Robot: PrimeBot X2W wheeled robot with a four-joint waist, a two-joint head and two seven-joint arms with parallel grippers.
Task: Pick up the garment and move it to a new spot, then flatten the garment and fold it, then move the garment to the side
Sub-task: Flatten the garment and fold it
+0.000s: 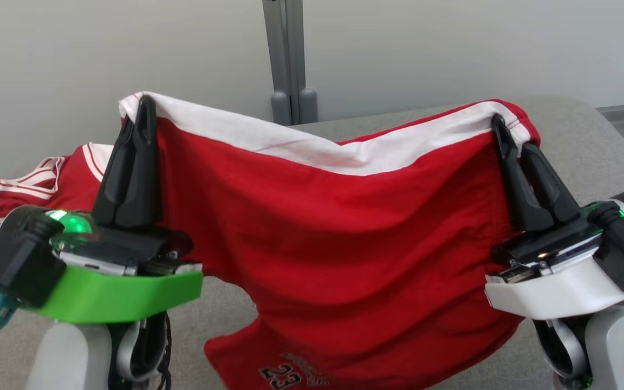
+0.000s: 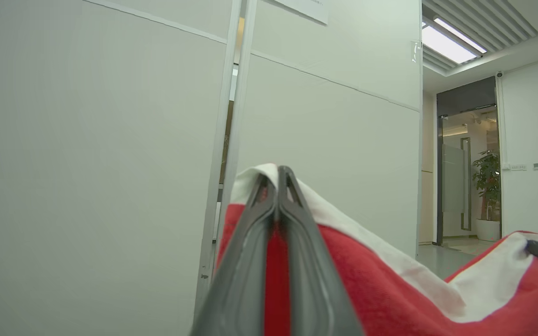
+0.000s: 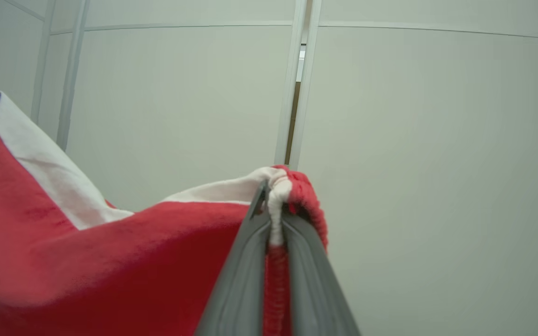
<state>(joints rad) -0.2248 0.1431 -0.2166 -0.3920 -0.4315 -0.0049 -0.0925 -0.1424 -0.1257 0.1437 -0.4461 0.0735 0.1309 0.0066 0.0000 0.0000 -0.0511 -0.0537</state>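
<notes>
Nearest the robot, at 6 o'clock in the head view, the garment [image 1: 344, 227] hangs with its loose lower edge and a dark printed number [image 1: 285, 375] low over the grey table [image 1: 577, 141]. Whether that edge touches the surface cannot be told. Further out, at 9 o'clock, the left gripper [image 1: 144, 108] is pressed together on one top corner of the white band [image 1: 312, 149]. At 3 o'clock the right gripper [image 1: 509, 135] pinches the opposite corner, where the cloth is bunched into a small roll. The wrist views confirm both grips, with red fabric squeezed between the fingers of each gripper [image 2: 278, 172] [image 3: 273, 205]. The garment's long axis therefore runs 9 to 3 o'clock, strung between the two grippers, and its body points down toward 6. Each arm holds its own end, so neither is the nearer one. The band sags in the middle, so a flat lay-down probably calls for drawing the grippers apart along that axis before lowering. A striped red-and-white garment [image 1: 30, 187], separate from the held one, lies at 9 o'clock beyond the left gripper. Farthest, at 12 o'clock, stand the pale wall panels [image 1: 128, 49] and a grey post [image 1: 287, 54].
</notes>
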